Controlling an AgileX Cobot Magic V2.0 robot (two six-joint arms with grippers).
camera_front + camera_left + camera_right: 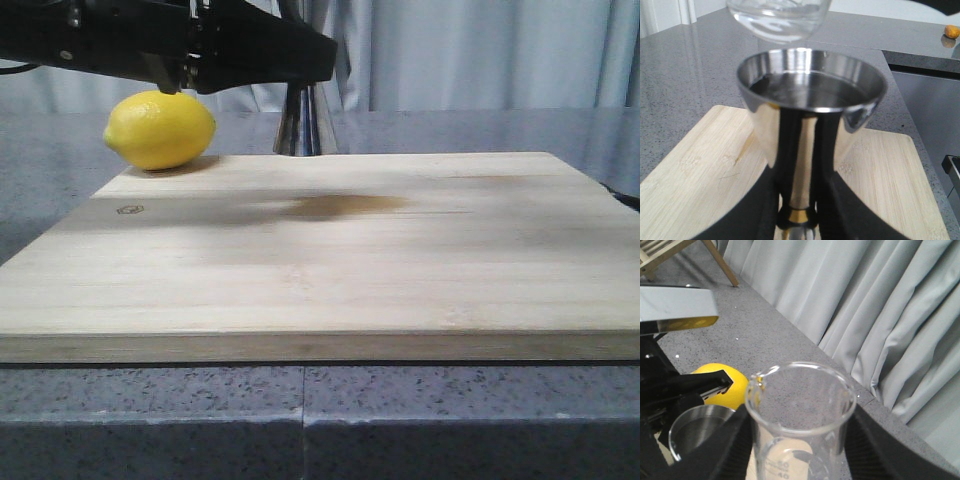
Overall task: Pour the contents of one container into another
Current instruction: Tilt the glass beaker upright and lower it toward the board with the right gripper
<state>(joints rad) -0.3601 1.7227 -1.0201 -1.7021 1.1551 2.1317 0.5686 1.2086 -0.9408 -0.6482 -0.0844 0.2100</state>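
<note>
The left gripper [797, 220] is clamped on the narrow waist of the steel jigger [810, 110], its 2 dark fingers [747, 215] pressed against either side at the gold band. The jigger stands upright, its upper cup holding clear liquid well below the rim. In the front view the jigger's lower cone [303, 122] shows at the far edge of the wooden cutting board [330, 260], left of centre, with the left arm [170, 45] crossing above it.

The right gripper [800, 450] grips the glass beaker [800, 420] between its 2 dark fingers [732, 450]. The beaker's pouring lip points toward the jigger [697, 432], which sits just beside it. In the left wrist view the beaker [777, 17] hangs above the far rim of the jigger, apart from it.

A lemon [160, 130] lies at the far left corner of the board, just beside the jigger. The board's near, centre and right areas carry nothing. A dark stain [345, 206] marks the board near its centre. The grey speckled counter [300, 420] extends past all board edges.
</note>
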